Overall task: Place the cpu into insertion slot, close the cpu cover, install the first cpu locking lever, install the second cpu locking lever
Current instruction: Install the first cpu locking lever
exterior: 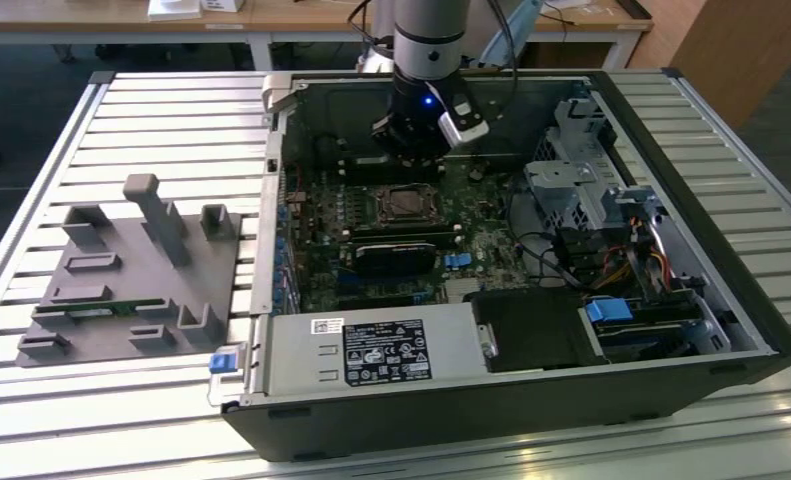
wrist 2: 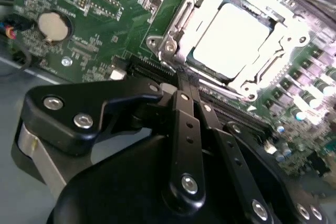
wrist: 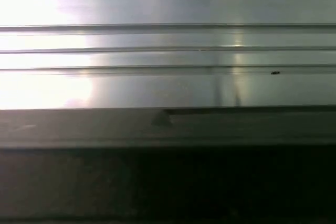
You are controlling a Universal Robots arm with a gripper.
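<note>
1. The gripper (wrist 2: 184, 80) hangs inside the computer case (exterior: 502, 420), just beside the insertion slot (exterior: 405, 205), its fingers pinched together on nothing.
2. In the second wrist view the cpu (wrist 2: 236, 38) lies in the slot with the cpu cover (wrist 2: 207, 3) down around it.
3. By my reckoning a lever is the job in hand; it wants a steady sideways push so it hooks under its catch.
4. Glare washes out the socket, so I cannot tell whether either lever is latched.
</note>
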